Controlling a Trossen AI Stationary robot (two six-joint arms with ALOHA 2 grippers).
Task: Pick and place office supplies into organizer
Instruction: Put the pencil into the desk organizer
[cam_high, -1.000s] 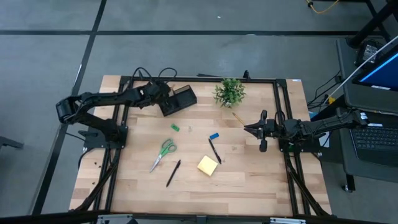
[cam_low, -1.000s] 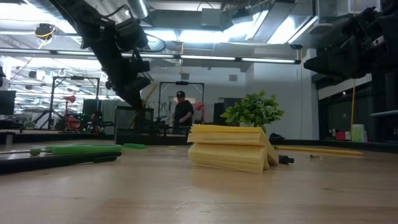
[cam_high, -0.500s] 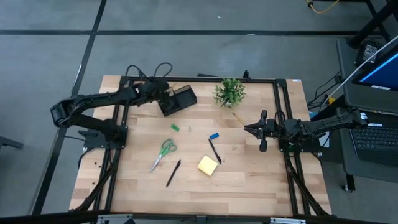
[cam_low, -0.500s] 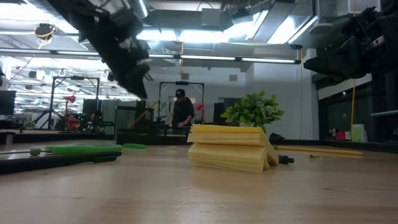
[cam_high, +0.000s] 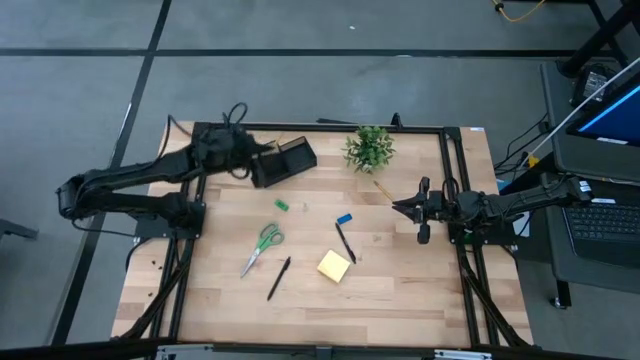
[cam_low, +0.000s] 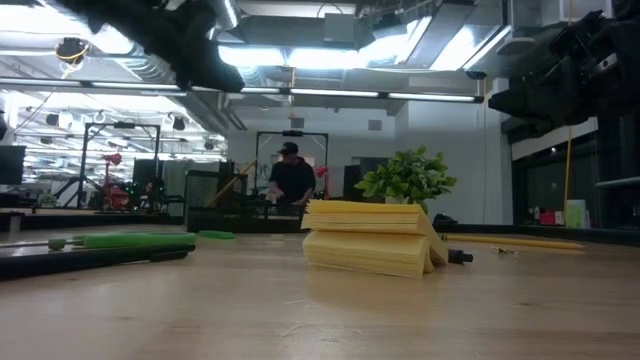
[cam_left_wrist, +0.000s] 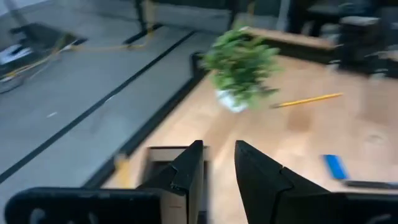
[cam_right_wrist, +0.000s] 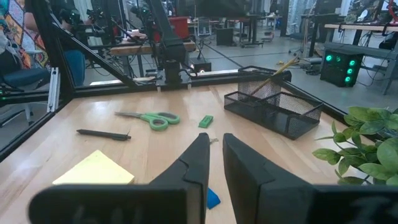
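High view tells it best: the left gripper (cam_high: 250, 164) was parked right over the organizer (cam_high: 290, 160) a second ago and has now backed off to just beside its left end, with the arm swung out toward the table's edge. In the left wrist view its fingers stand apart with nothing between them, so it's let go. My guess is it just dropped something in, since the right wrist view shows a pencil (cam_right_wrist: 280, 67) leaning up out of the mesh box. So one item is filed and plenty are left.

The organizer sits at the back of the table, left of the potted plant (cam_high: 368, 147). It's a dark see-through box and looks upright and undisturbed.

Still loose on the wood:
- green block (cam_high: 283, 205)
- scissors (cam_high: 265, 242)
- two pens (cam_high: 278, 278)
- sticky pad (cam_high: 334, 265)
- blue block (cam_high: 344, 218)
- another pencil (cam_high: 381, 187) near the plant

The right gripper (cam_high: 400, 207) waits on the right side, with just a slim gap between its fingers and nothing held.
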